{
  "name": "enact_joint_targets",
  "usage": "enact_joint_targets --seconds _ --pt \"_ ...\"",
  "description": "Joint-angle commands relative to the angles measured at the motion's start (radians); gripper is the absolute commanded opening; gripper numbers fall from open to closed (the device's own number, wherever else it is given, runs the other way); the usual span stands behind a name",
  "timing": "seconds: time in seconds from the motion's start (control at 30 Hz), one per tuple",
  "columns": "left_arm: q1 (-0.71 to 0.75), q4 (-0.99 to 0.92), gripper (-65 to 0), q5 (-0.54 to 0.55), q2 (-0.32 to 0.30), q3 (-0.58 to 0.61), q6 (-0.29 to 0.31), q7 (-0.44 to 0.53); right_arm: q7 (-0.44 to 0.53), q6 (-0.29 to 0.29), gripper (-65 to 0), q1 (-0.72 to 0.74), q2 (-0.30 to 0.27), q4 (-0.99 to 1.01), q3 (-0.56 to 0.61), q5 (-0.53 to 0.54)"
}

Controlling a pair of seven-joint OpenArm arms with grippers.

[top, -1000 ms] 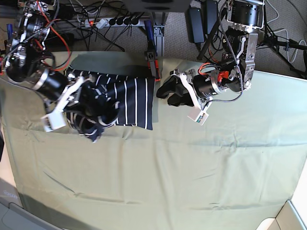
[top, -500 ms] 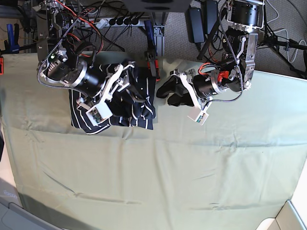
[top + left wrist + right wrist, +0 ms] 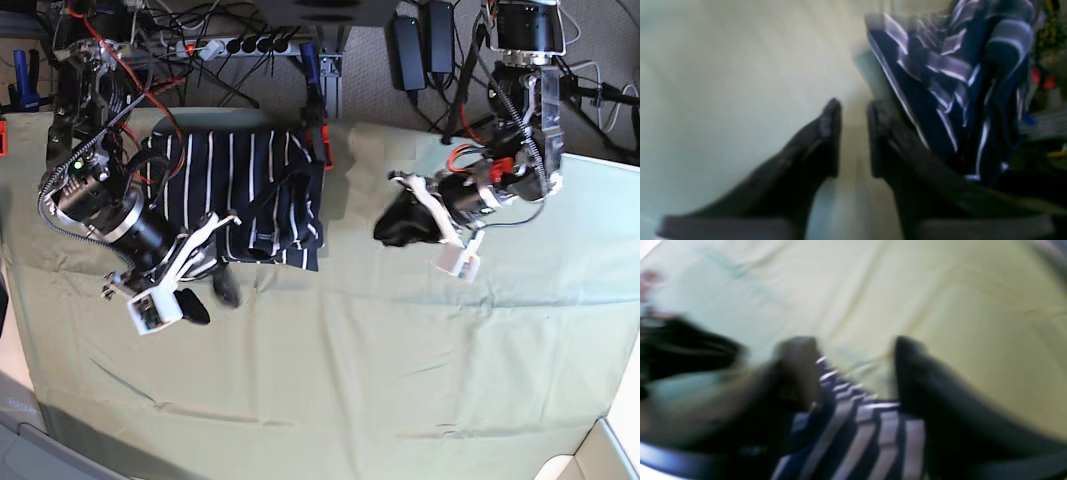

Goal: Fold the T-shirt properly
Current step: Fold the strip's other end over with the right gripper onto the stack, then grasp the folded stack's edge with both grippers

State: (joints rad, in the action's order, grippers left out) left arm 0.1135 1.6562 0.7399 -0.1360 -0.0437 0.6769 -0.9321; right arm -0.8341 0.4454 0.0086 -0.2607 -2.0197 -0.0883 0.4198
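Tabletop [image 3: 400, 380] under green cloth; T-shirt [image 3: 255, 195] bunched at the far side, long axis across. Right end effector [image 3: 212, 300] nearer — just beside its near edge, part open, empty. Left end effector [image 3: 392, 225] apart — nearly closed, empty.

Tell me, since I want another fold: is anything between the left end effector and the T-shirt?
Nothing visible. Only bare green cloth lies between the left end effector and the T-shirt; the shirt's edge sits just beside its fingertips in the wrist view.
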Motion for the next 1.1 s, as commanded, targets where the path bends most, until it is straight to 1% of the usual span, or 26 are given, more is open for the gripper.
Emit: enact_joint_targets --seconds 0.0,0.03,0.07,0.1,0.13,0.27,0.4,0.5,0.6,0.73,0.87,0.93,1.0,1.07 --pt "-0.013 0.047 -54.8 0.054 -0.003 -0.002 0.016 0.002 0.023 0.082 -55.7 0.029 -0.009 0.003 -0.027 -0.002" --pt "-0.012 0.071 -55.7 0.101 -0.010 0.003 0.016 -0.021 0.023 0.082 -65.0 0.045 -0.009 0.020 -0.049 -0.001" --pt "-0.010 0.089 -56.7 0.152 -0.015 0.021 0.016 -0.042 0.024 0.082 -65.0 0.060 -0.008 0.040 -0.068 0.000" --pt "-0.007 0.102 -58.0 0.176 -0.017 0.048 0.016 -0.057 0.024 0.082 -65.0 0.075 -0.008 0.063 -0.082 0.003" --pt "-0.003 0.110 -59.5 0.169 -0.017 0.084 0.018 -0.060 0.024 0.082 -65.0 0.090 -0.008 0.090 -0.095 0.005" --pt "0.018 0.119 -63.4 0.092 -0.017 0.254 0.019 -0.034 0.042 0.082 -65.0 0.151 -0.008 0.223 -0.128 -0.006" --pt "0.020 0.167 -63.5 -0.018 -0.017 0.409 0.019 0.005 0.069 0.083 -65.0 0.224 -0.011 0.372 -0.134 -0.020" --pt "0.021 0.201 -63.5 -0.047 -0.016 0.491 0.018 0.005 0.070 0.083 -65.0 0.277 -0.011 0.461 -0.134 -0.020" --pt "0.020 0.205 -63.5 -0.102 -0.017 0.540 0.016 0.016 0.072 0.083 -65.0 0.323 -0.011 0.535 -0.134 -0.020" --pt "0.013 0.205 -63.5 -0.159 -0.017 0.526 0.016 0.039 0.071 0.083 -65.0 0.349 -0.011 0.600 -0.134 -0.020" --pt "-0.026 0.208 -63.5 -0.148 -0.017 0.428 0.015 0.023 0.072 0.083 -65.0 0.349 -0.011 0.625 -0.134 -0.020" --pt "-0.036 0.221 -63.5 -0.090 -0.021 0.362 0.015 -0.028 0.071 0.083 -65.0 0.348 -0.011 0.625 -0.134 -0.020" --pt "-0.029 0.251 -63.5 -0.003 -0.042 0.308 0.015 -0.063 0.071 0.083 -65.0 0.349 -0.011 0.625 -0.134 -0.020" --pt "-0.008 0.299 -63.5 0.066 -0.071 0.278 0.016 -0.076 0.071 0.083 -65.0 0.349 -0.011 0.625 -0.134 -0.020"
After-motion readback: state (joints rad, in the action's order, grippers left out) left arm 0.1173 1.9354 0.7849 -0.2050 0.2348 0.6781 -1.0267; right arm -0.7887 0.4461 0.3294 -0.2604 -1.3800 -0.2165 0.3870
